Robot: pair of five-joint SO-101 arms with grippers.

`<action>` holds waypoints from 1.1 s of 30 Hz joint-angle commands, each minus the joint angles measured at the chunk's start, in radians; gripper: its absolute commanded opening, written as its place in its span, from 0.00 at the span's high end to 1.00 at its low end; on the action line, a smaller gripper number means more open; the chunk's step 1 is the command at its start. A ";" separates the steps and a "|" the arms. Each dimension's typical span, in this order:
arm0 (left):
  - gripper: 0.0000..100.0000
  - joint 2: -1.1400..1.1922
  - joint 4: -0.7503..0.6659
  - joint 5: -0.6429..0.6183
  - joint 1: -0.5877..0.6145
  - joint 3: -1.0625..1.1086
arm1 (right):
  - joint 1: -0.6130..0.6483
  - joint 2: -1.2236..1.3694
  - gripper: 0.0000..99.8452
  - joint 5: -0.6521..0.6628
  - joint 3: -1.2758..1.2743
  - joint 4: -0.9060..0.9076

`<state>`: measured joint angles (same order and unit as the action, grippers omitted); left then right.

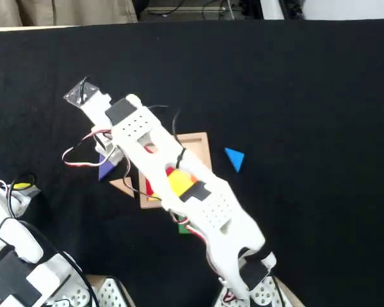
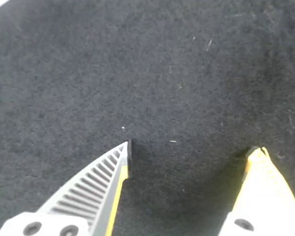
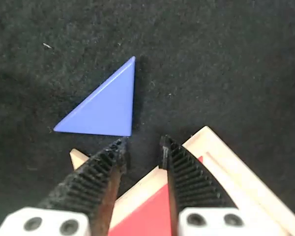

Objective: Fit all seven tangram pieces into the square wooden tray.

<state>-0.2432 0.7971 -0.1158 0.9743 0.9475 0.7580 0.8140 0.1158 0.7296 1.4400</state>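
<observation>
Nearest the arm bases, the left gripper (image 2: pixel 191 150) hangs over bare black table (image 1: pixel 307 96) with its jaws wide apart and nothing between them. It's well apart from all the pieces.

A bit further in, a green piece (image 1: pixel 184 228) pokes out from under the right arm, just outside the tray's near edge. The tray (image 1: pixel 197 142) itself is mostly covered by that arm, but you can see a yellow piece (image 1: pixel 179 182) and a red piece (image 3: pixel 142 216) sitting in it. A tan triangle (image 1: pixel 123 187) lies on the table just beside the tray's left side.

The right gripper (image 3: pixel 141 143) sits over the tray's corner (image 3: pixel 236 167), with only a narrow gap between its jaws and nothing held. The purple triangle (image 3: pixel 105 105) lies flat on the table just past the fingertips. Its nearest corner is right beside one tip, but it isn't between the jaws, and a strip of black cloth separates it from the tray. A corner of the tan triangle peeks out next to the same finger.

On the tray's other side, a blue triangle (image 1: pixel 234 158) lies alone on the table, near the rim but not touching it.
</observation>
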 commanded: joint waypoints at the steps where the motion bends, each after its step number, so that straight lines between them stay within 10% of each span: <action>1: 0.64 -0.005 -0.012 -0.005 -0.013 -0.021 | 0.072 -0.015 0.89 -0.069 0.056 0.005; 12: 0.64 -0.008 -0.012 -0.005 -0.013 -0.016 | 0.095 0.018 0.79 -0.523 0.051 -0.017; 33: 0.64 -0.011 -0.012 -0.005 -0.013 -0.015 | 0.118 0.177 0.74 -0.606 0.311 0.054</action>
<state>-0.2432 0.7971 -0.1158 0.9743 0.9475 0.8684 0.9782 -0.4396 0.9858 1.4998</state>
